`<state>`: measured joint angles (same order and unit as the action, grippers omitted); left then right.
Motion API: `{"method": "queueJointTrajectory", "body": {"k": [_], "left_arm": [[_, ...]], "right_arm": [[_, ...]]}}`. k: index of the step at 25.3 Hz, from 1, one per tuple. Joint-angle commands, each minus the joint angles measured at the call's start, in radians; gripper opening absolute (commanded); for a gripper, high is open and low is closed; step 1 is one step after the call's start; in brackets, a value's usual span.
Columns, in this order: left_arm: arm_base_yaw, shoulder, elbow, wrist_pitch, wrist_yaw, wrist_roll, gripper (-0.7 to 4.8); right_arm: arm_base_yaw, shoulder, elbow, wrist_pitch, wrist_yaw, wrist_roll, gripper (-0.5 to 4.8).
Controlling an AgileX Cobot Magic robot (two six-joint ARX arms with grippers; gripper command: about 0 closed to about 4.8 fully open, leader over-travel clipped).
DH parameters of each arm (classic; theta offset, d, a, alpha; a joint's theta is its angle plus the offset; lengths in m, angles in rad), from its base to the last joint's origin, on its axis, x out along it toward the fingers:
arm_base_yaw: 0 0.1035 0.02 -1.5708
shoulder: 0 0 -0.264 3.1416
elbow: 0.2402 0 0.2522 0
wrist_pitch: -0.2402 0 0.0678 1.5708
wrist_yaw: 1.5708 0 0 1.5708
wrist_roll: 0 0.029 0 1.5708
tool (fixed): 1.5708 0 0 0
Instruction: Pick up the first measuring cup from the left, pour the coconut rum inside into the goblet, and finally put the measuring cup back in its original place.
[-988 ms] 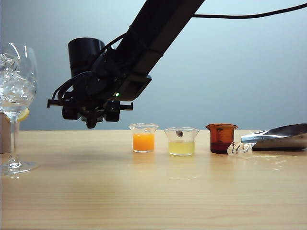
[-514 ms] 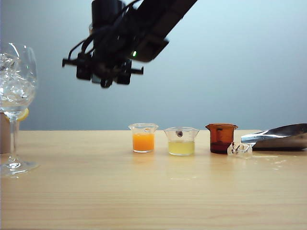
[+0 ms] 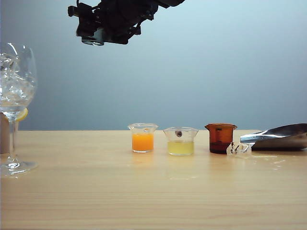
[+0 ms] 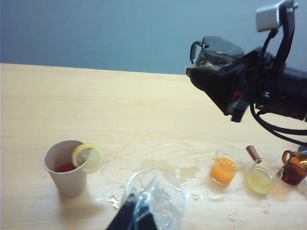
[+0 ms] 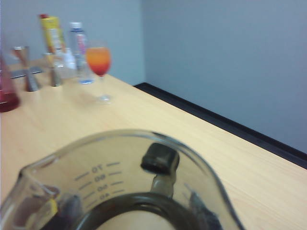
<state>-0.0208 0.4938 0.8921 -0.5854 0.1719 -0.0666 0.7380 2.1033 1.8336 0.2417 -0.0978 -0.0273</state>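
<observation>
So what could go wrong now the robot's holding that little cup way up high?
1. The right gripper holds the measuring cup high above the table; it could slip out or tip and spill.
2. The goblet stands at the far left, so pouring from this height might miss or splash.
3. Puddles already wet the table near the paper cup, so set-down spots may be slippery.

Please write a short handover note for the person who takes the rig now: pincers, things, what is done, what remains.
Right pincer: high above the table, shut on the measuring cup, held upright.
Left pincer: high above the table, shut on nothing.
Goblet: at the table's left end, with ice.
Done: cup picked up.
Left: whether the coconut rum is already poured cannot be told; the cup is not yet back beside the orange cup.
</observation>
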Motion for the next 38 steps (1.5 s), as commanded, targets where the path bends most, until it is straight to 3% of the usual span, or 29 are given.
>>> {"method": "queueJointTrajectory", "body": {"k": [1,11,20,31,38], "left_arm": [[0.000,0.007,0.004,0.008,-0.003,0.014,-0.04],[0.034,0.119,0.004,-0.007,0.122,0.035,-0.05],[0.051,0.119,0.004,-0.004,0.143,0.042,-0.05],[0.051,0.117,0.005,0.005,0.147,0.021,-0.05],[0.051,0.117,0.004,0.009,0.170,0.002,-0.05]], "right_arm": [[0.006,-0.014,0.004,-0.016,-0.060,-0.037,-0.01],[0.057,-0.014,0.004,-0.067,-0.107,-0.213,-0.01],[0.067,-0.014,0.004,-0.092,-0.196,-0.251,-0.01],[0.101,-0.015,0.004,-0.093,-0.196,-0.301,-0.01],[0.121,-0.015,0.004,-0.127,-0.197,-0.428,-0.01]]}}
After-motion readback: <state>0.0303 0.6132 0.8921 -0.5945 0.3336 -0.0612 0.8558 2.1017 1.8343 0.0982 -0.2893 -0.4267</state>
